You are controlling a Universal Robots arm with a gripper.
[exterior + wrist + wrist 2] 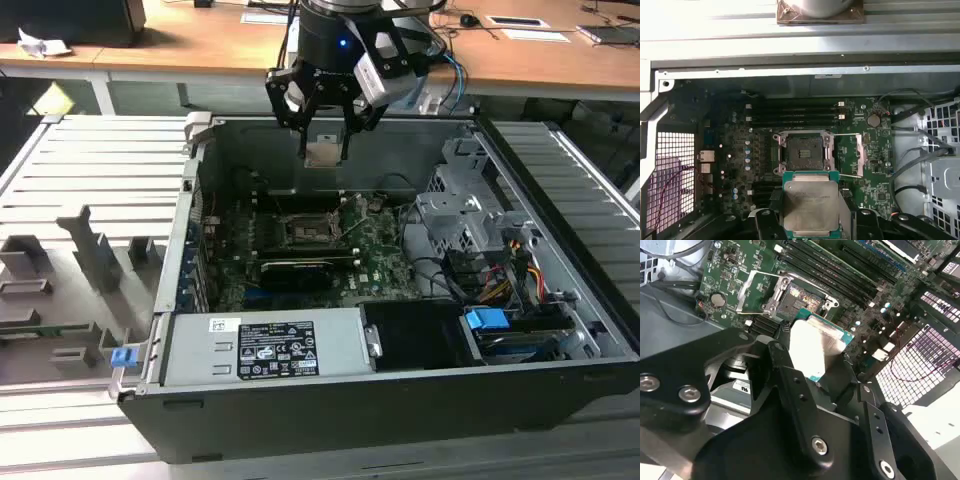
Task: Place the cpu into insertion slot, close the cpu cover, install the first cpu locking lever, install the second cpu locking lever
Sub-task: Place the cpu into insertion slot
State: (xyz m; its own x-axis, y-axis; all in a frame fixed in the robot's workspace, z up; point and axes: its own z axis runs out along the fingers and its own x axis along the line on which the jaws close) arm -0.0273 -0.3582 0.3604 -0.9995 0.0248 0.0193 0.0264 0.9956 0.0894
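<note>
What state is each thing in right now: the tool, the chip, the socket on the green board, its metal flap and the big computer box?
tool: shut on the cpu, hanging above the open case.
cpu: gripped, in the air, not yet in the slot.
insertion slot: empty and uncovered.
cpu cover: swung open, off to one side of the slot.
computer case: lying flat, its side open.

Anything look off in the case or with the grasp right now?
Nothing stands out. The chip sits flat and square in the pincer, above the open computer case. The socket is bare, with its cover swung open beside it. No loose or spilled parts are visible on the board.
</note>
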